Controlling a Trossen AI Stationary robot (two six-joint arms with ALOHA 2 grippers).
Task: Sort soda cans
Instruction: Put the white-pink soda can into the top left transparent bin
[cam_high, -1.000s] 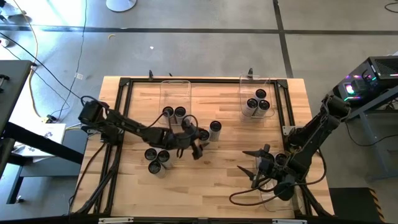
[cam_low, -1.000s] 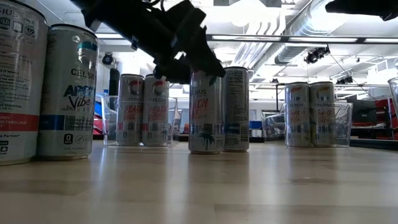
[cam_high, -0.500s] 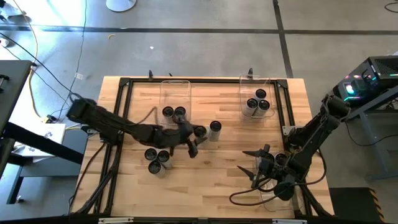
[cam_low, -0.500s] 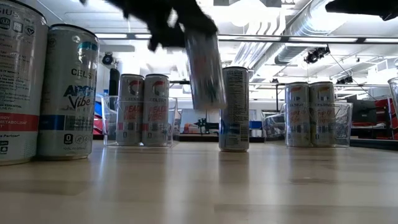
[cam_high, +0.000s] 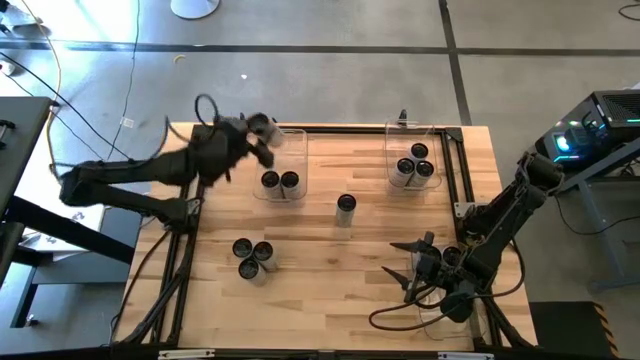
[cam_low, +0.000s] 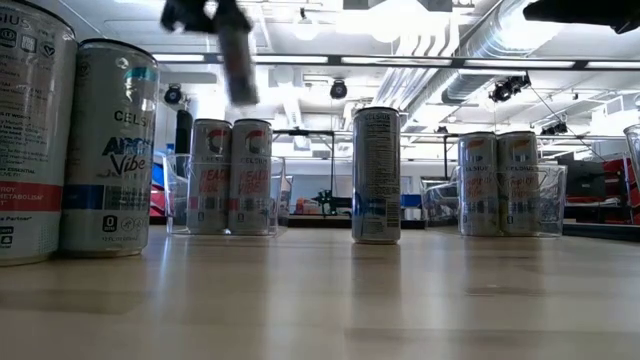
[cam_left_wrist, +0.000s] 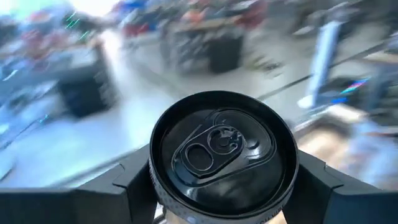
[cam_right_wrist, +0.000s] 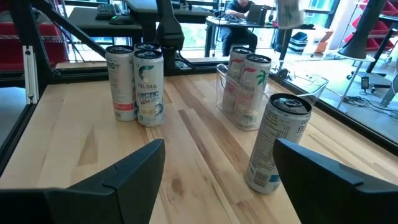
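My left gripper (cam_high: 262, 132) is raised over the far left corner of the table, shut on a soda can (cam_high: 258, 123) whose dark top (cam_left_wrist: 222, 149) fills the left wrist view. The can hangs high in the low view (cam_low: 238, 55). Two cans (cam_high: 279, 181) stand in the left clear bin (cam_high: 283, 150). Three more (cam_high: 413, 166) stand in the right bin (cam_high: 412, 132). One can (cam_high: 346, 205) stands alone mid-table, and three (cam_high: 251, 256) are grouped near the left front. My right gripper (cam_high: 413, 264) waits open at the near right. My left gripper pinches the can's side wall just under its top rim (cam_left_wrist: 155, 186), one finger (cam_left_wrist: 127, 183) on each side. The fingers come nearly level from the table's left. The can is lifted clear of the table, roughly upright with a slight tilt.
A black frame (cam_high: 330, 129) runs along the table's edges. The lone can (cam_right_wrist: 277, 143) stands just ahead of my right gripper's fingers. Bare wood lies at mid-front between the three-can group and the right arm.
My left gripper has taken the can that stood beside the lone mid-table can, lifted it clear, and swung it up and toward the far left corner, above the left bin. The can tipped on the way and hangs nearly upright now.
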